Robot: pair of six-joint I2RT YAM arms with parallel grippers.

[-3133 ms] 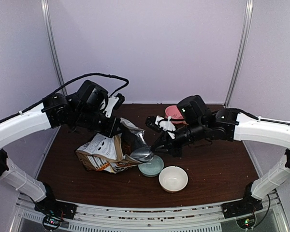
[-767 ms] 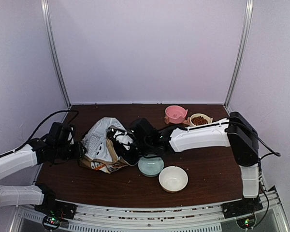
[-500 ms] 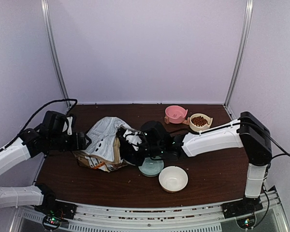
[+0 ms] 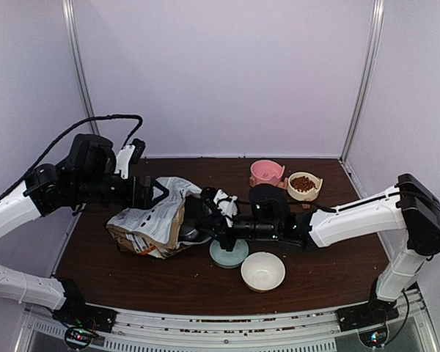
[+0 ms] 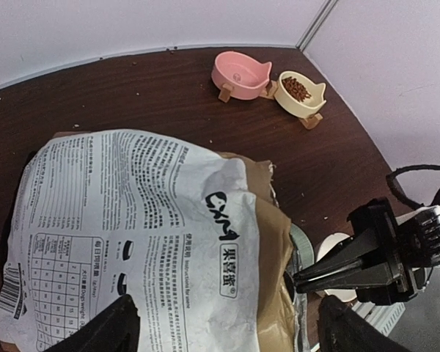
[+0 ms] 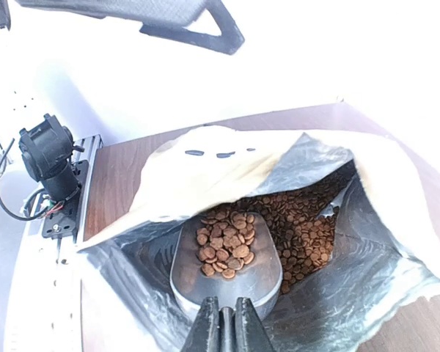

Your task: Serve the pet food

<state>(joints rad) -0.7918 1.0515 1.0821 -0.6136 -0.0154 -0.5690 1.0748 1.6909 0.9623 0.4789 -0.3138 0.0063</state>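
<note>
The pet food [image 6: 226, 242] lies as a small heap in a metal scoop [image 6: 273, 273] inside the open mouth of the paper bag [image 6: 205, 165], with more kibble [image 6: 308, 227] deeper in. My right gripper [image 6: 226, 323] is shut on the scoop's handle, and it shows at the bag mouth [image 4: 205, 218] from above. My left gripper [image 5: 227, 334] hangs open above the bag [image 5: 132, 235], its fingers [image 5: 106, 330] wide apart and touching nothing. The bag [image 4: 150, 220] lies on its side at the left. A cream bowl [image 4: 303, 185] holds kibble [image 5: 297, 88].
An empty pink bowl [image 4: 266, 172] stands beside the cream one at the back right. A teal dish [image 4: 229, 253] and an empty white bowl [image 4: 262, 270] sit just right of the bag's mouth, under my right arm. Loose crumbs dot the brown table [image 4: 330, 257].
My left gripper has opened and risen from the bag's left side to above it. My right wrist has drawn back to the right, the scoop still in the bag's mouth.
</note>
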